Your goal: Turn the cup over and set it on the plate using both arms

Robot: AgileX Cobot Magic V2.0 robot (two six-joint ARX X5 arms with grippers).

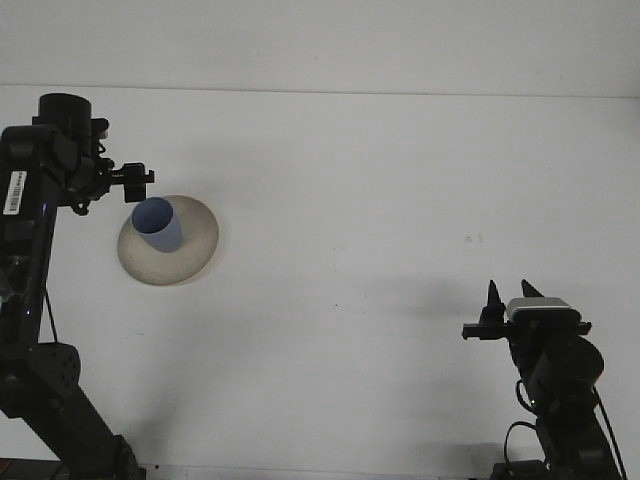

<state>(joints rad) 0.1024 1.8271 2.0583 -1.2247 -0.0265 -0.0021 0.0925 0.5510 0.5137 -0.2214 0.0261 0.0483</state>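
Tabletop [380, 200]: white, bare right half.
Cup [157, 224]: blue, on plate [195, 245], left edge.
Left pincer [138, 181]: above cup, open or closed unclear.
Right pincer [508, 296]: parted, empty.

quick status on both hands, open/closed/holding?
Left hand: holding nothing, clear of the blue cup on the plate; open or closed cannot be told.
Right hand: open, empty.

One high front camera looks forward, down over the table [380, 200].
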